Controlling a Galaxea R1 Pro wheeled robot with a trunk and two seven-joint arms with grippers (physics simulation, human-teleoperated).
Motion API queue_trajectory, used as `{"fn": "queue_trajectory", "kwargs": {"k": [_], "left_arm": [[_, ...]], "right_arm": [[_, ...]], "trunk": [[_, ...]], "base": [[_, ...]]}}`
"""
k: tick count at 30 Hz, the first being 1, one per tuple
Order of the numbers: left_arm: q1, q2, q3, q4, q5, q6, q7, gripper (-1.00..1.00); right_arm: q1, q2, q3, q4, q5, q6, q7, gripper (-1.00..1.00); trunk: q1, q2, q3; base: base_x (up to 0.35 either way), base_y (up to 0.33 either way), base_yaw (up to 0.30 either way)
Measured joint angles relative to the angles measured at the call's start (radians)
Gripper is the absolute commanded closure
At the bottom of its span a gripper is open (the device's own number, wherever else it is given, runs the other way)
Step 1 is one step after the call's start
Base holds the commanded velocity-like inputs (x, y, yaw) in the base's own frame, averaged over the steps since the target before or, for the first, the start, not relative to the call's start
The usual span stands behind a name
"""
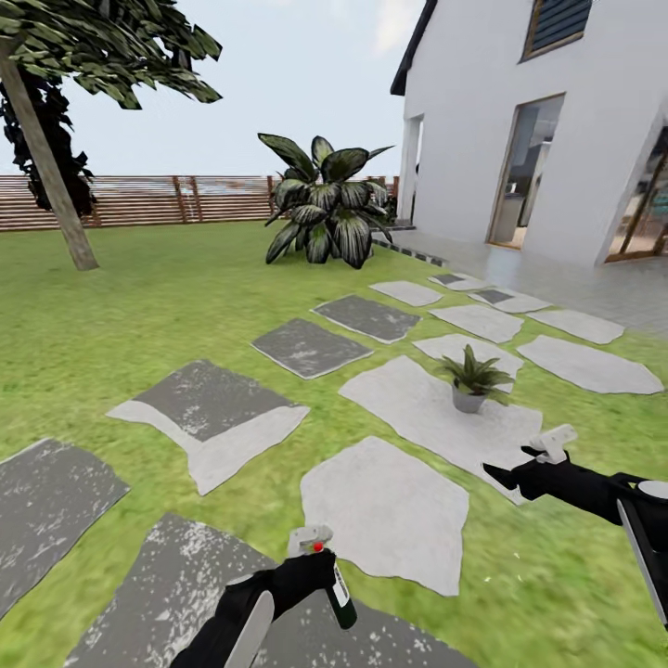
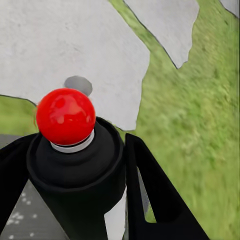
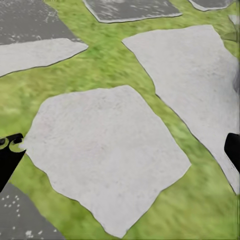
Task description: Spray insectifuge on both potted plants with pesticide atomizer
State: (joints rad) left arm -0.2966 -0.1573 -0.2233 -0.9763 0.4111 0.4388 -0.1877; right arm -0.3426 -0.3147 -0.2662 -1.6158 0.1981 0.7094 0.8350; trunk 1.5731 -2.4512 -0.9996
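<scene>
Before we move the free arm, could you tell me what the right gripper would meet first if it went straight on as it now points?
Probably the pale stepping stone below it: the right gripper is open and angled down at it, nothing between, though depth is unclear.

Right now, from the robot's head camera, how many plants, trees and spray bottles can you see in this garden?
Small potted plants: 1
Big dark-leaved plants: 1
Trees: 1
Spray bottles: 1, held in the left gripper
Total: 4
</scene>
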Motion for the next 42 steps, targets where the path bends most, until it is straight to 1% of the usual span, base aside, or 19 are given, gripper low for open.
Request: {"fn": "queue_trajectory", "kwargs": {"k": [11, 29, 39, 42], "left_arm": [[-0.006, -0.001, 0.000, 0.010, 0.000, 0.000, 0.001, 1.00], [-0.006, -0.002, 0.000, 0.011, 0.000, 0.000, 0.001, 1.00], [-0.006, -0.001, 0.000, 0.011, 0.000, -0.001, 0.001, 1.00], [-0.005, -0.001, 0.000, 0.011, 0.000, -0.002, 0.001, 1.00]], "right_arm": [[0.000, -0.001, 0.002, 0.000, 0.000, -0.002, 0.000, -1.00], [0.000, -0.001, 0.002, 0.000, 0.000, -0.002, 0.000, -1.00], [0.000, -0.001, 0.002, 0.000, 0.000, -0.001, 0.000, -1.00], [0.000, -0.001, 0.002, 0.000, 0.000, -0.001, 0.000, -1.00]], "trunk": [[0.000, 0.000, 0.000], [0.000, 0.000, 0.000], [0.000, 0.000, 0.000], [0.000, 0.000, 0.000]], "base": [[0.340, 0.072, -0.270], [0.336, 0.116, -0.269], [0.338, 0.007, -0.262], [0.340, -0.079, -0.093]]}}
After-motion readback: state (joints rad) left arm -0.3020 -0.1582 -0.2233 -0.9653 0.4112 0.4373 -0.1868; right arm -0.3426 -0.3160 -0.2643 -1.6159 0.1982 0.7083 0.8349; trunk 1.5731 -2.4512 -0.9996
